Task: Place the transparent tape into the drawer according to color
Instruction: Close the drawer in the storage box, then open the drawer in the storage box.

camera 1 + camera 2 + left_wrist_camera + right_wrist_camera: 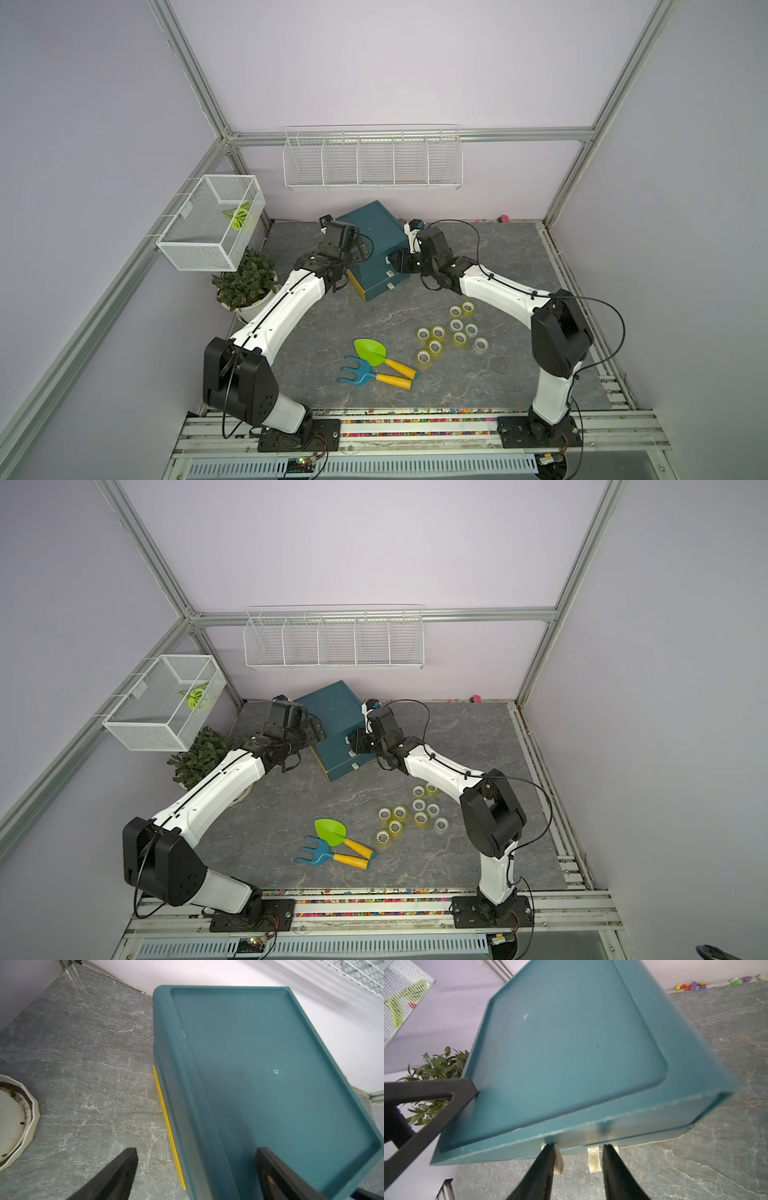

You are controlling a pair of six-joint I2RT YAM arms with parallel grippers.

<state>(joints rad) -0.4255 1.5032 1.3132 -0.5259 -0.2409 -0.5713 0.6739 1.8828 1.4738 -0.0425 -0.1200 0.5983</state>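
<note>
- The grey marbled table [498,257] carries everything; both arms reach to its far side
- A white wire rack [372,160] with five compartments hangs on the back wall; a white mesh basket [195,237] hangs on the side wall, a green leaf-shaped thing inside it
- The teal drawer unit [371,227] stands near the back wall, turned at an angle; its drawers sit shut, white pull tabs [390,274] on the front
- A potted plant [245,278] stands under the basket
- The left gripper [197,1150] straddles the unit's side edge, fingers [124,1167] spread wide; one is over the table, the other over the unit's top
- The right gripper [578,1145] is at the unit's front, fingers partly apart; one tab lies between them, another against one finger
- A green shovel [370,352] and blue fork [357,372], both yellow-handled, lie side by side near the front
- Ten tape rolls [459,338] lie clustered on the table between the shovel and the right arm, well apart from the unit; most are yellow-green, a couple clear
</note>
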